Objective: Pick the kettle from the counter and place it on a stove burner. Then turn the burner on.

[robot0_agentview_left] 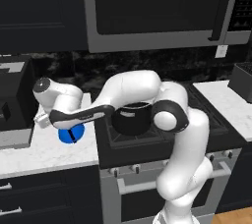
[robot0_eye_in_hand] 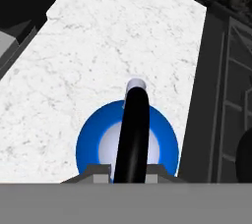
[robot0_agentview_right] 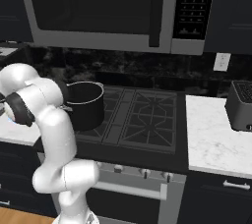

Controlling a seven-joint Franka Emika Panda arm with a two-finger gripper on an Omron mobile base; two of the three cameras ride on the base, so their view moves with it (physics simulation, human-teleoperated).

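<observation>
The small bright-blue kettle (robot0_agentview_left: 71, 134) stands on the white counter (robot0_agentview_left: 39, 154), just left of the black stove (robot0_agentview_left: 197, 120). From straight above in the hand view, the kettle (robot0_eye_in_hand: 127, 144) sits on the veined counter (robot0_eye_in_hand: 123, 36). Its black upright handle (robot0_eye_in_hand: 132, 134) runs between the two fingertips. My gripper (robot0_eye_in_hand: 129, 171) is low over the kettle and open, one finger close to each side of the handle. The free burner grates (robot0_agentview_right: 147, 115) lie to the right of the pot.
A large black pot (robot0_agentview_left: 132, 118) occupies a left burner, also seen as the pot (robot0_agentview_right: 83, 102) beside my arm. Silver knobs (robot0_agentview_right: 142, 173) line the stove front. A dark appliance (robot0_agentview_left: 12, 105) stands left of the kettle, a toaster (robot0_agentview_right: 241, 105) on the right slab. A microwave (robot0_agentview_right: 98, 7) hangs overhead.
</observation>
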